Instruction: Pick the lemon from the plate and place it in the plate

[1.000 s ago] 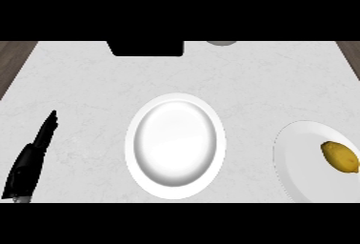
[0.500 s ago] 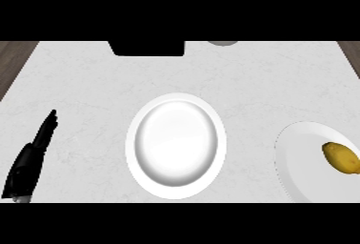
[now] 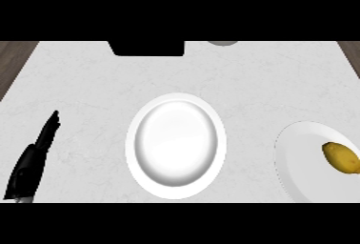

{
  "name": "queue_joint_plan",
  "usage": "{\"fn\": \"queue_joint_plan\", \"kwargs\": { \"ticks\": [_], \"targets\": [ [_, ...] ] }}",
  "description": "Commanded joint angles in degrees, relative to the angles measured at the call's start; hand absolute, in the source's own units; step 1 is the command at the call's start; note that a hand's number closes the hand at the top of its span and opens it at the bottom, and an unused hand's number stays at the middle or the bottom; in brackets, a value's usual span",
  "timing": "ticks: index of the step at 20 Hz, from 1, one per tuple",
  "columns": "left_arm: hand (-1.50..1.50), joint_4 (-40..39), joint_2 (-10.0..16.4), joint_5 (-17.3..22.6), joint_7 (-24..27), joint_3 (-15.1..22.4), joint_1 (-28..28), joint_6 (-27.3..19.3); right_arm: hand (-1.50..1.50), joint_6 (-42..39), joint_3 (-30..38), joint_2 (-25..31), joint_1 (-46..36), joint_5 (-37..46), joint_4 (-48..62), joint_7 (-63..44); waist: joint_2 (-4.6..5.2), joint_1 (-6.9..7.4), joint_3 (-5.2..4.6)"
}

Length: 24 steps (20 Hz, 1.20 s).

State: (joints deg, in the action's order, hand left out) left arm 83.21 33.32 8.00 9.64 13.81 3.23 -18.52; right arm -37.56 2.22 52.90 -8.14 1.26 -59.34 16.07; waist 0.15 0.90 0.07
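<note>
A yellow lemon (image 3: pixel 342 157) lies on a white plate (image 3: pixel 302 162) at the right edge of the head view, partly cut off by the frame. A second white plate (image 3: pixel 175 143) with nothing on it sits at the counter's middle. My left hand (image 3: pixel 34 159) rests at the lower left, seen edge-on with straight fingers pointing up, far from both plates. My right hand shows nowhere.
A black box-like object (image 3: pixel 146 47) stands at the counter's far edge, with a grey round thing (image 3: pixel 224 43) just to its right. Dark wood floor (image 3: pixel 13 59) shows past the counter's left and right sides.
The view has shifted slightly, so the lemon and its plate sit a little lower and further right. The left hand has not moved.
</note>
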Motion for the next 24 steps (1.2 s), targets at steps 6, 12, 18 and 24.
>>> {"fn": "queue_joint_plan", "kwargs": {
  "ticks": [6,12,18,24],
  "targets": [
    [0.0,-0.1,-3.0,-3.3,1.3,-3.8,2.2,2.7,-1.5,-2.2,-2.4,-4.1,-4.3,10.9,8.2,9.0,-0.13,-0.54,-0.05],
    [0.0,2.0,-4.2,-5.3,-1.0,-6.0,3.3,4.6,-1.5,-2.8,-2.6,-6.6,-4.8,13.7,6.7,6.0,-0.19,-0.7,-0.07],
    [0.0,1.6,-5.8,-7.0,-1.5,-8.3,2.0,7.3,-1.5,0.5,-3.2,-8.9,-5.7,19.9,14.1,12.9,-0.1,-0.53,-0.03],
    [0.0,2.0,-5.7,-7.4,-1.5,-11.6,2.5,10.8,-1.5,3.5,-3.7,-12.9,-8.1,23.0,16.9,13.1,-0.14,-0.5,-0.04]
  ]
}}
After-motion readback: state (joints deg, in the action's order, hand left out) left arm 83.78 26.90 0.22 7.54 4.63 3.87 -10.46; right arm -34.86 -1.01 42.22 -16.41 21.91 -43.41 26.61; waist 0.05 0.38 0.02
